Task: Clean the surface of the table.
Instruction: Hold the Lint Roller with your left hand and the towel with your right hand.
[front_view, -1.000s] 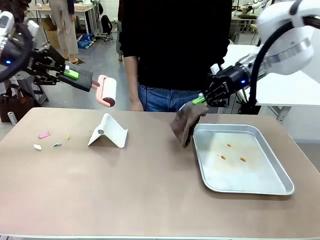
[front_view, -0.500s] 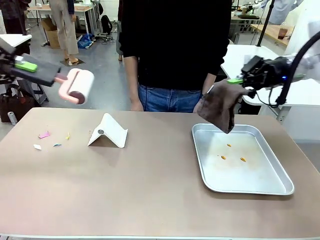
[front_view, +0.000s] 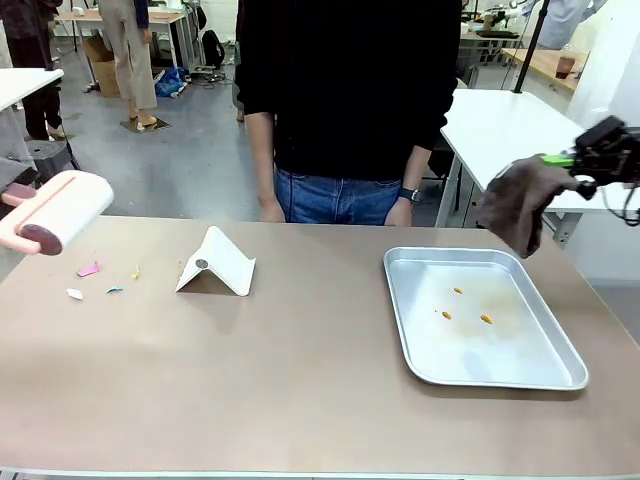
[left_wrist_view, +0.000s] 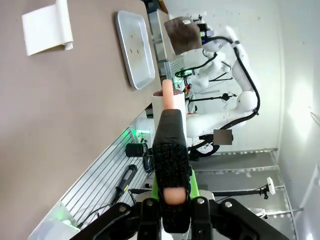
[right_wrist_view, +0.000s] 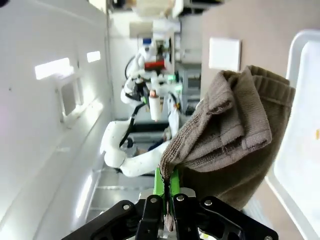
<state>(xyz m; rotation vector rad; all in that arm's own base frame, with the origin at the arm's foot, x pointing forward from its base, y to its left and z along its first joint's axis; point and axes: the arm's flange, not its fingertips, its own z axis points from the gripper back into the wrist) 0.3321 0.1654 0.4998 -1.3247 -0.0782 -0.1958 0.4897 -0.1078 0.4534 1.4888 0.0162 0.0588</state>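
At centre, table (front_view: 300, 380) flat, long axis L-R; tray (front_view: 500, 352) R side.

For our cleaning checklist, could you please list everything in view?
table: one, tan-brown, across the front view
tray: one, silver, table's right part
bits: three, orange, in the tray
folded stand: one, white, on the table, left of middle
paper scraps: four, mixed colours, table's left end
lint roller: one, pink and white, above the left edge
cloth: one, brown, hanging at far right
person: one, black top, far side
left gripper: one, black, shut on lint roller
right gripper: one, black, shut on cloth
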